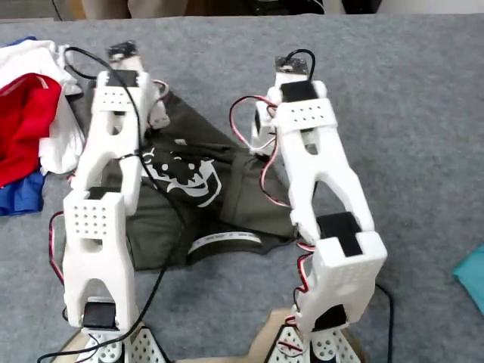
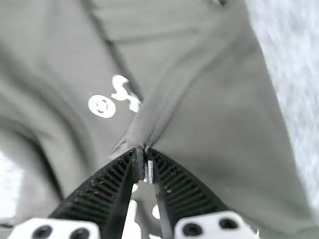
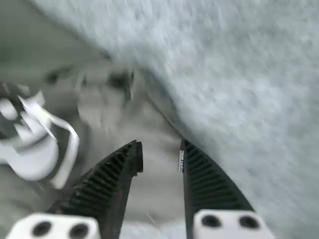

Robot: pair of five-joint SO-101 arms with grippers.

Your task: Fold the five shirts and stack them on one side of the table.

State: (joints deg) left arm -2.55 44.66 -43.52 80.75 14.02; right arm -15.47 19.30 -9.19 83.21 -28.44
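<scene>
A dark olive shirt [image 1: 231, 200] with a white graphic [image 1: 185, 174] lies crumpled on the grey table between the two arms. My left gripper [image 2: 144, 152] is shut on a raised fold of this shirt [image 2: 209, 99], pinching the cloth at its tips; from above it sits at the shirt's far left corner [image 1: 157, 110]. My right gripper [image 3: 159, 152] stands open over the shirt's edge [image 3: 104, 107], where the cloth meets the table, with nothing between its fingers. In the high view it hangs at the shirt's far right side [image 1: 261, 132].
A heap of shirts lies at the far left: a red one [image 1: 26, 121], a white one [image 1: 38, 60] and a blue one [image 1: 19, 193]. A teal cloth [image 1: 473, 274] pokes in at the right edge. The grey table [image 1: 408, 113] is bare on the right.
</scene>
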